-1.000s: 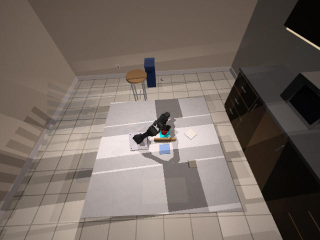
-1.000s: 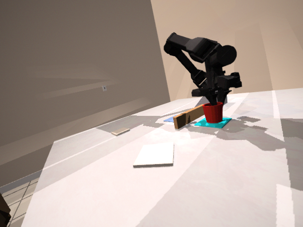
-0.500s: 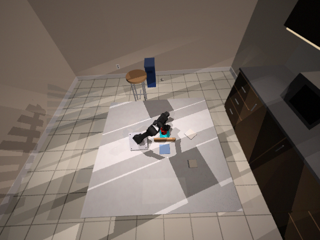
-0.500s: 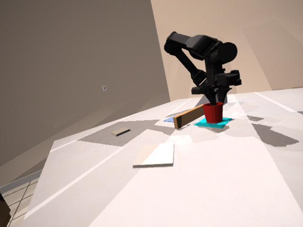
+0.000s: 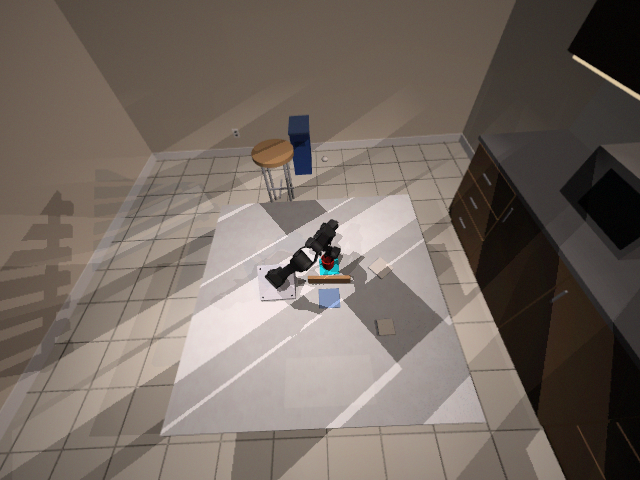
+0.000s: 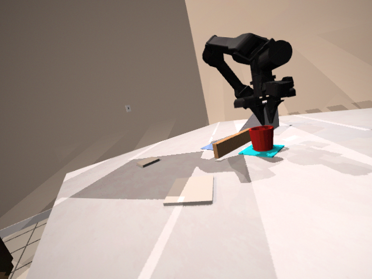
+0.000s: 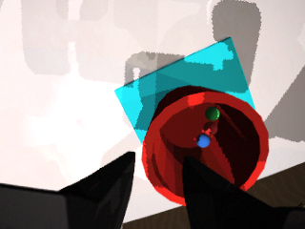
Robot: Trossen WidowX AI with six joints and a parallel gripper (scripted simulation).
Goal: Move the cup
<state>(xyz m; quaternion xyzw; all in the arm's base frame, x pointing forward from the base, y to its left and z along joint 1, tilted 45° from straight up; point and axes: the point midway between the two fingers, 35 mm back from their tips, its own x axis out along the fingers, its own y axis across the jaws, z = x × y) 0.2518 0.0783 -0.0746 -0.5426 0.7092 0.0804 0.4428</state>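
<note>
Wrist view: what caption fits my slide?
Open gripper above the red cup of marbles on the cyan pad.
</note>
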